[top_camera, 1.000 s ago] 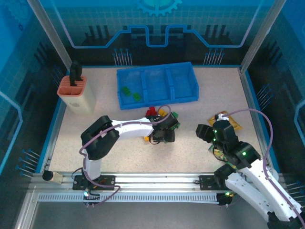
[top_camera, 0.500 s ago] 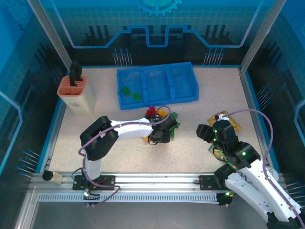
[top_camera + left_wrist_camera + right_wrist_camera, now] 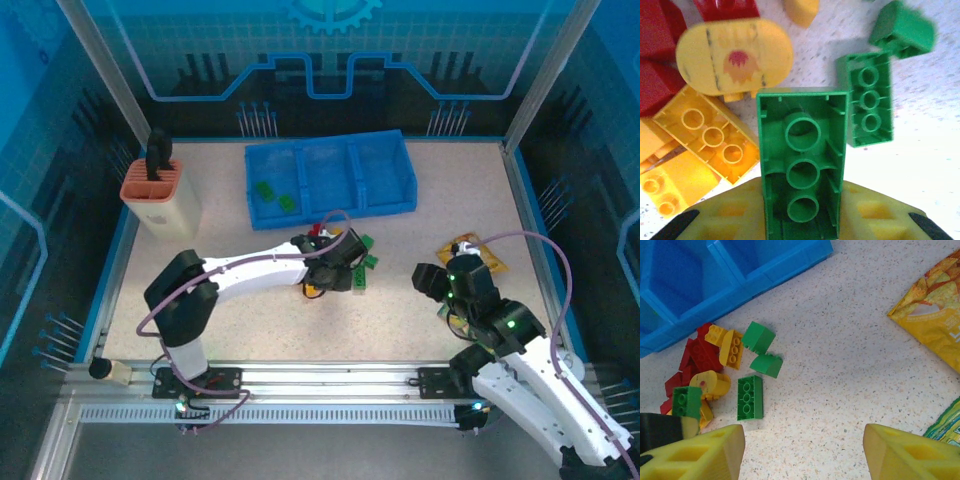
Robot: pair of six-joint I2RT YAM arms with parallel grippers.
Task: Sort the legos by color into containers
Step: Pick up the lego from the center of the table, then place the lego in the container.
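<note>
- The left fingers (image 3: 725, 217) were clenched on a green brick (image 3: 801, 165), with one yellow pad against each long side of its near end.
- That brick's hollow underside faced the wrist camera, three tubes in a row. Its long axis ran straight away from the fingers, the far end pointing into the pile (image 3: 702, 355).
- The brick hung above the table.
- Just beside it on the right, a second green brick (image 3: 869, 100) lay on the table, also underside up. Its long axis was nearly parallel to the held one's.
- Beyond that lay a green sloped piece (image 3: 902, 27), tipped at an angle.
- On the held brick's left, a yellow brick (image 3: 710, 137) lay underside up, its long axis slanting across the view.
- A rounded yellow piece (image 3: 735, 55) with a red mark sat at the held brick's far left corner.
- Red bricks (image 3: 660, 55) sat at the far left of the wrist view.
- The right fingers (image 3: 705, 452) were released and wide apart, with nothing between them, over bare table to the right of the pile.
- A snack bag (image 3: 935, 315) lay to their right, well apart from the pile.
- In the top view, the pile sat just in front of the tray (image 3: 335, 213), whose long axis ran left to right.
- Two green bricks (image 3: 287, 202) lay in its left compartment (image 3: 272, 170).
</note>
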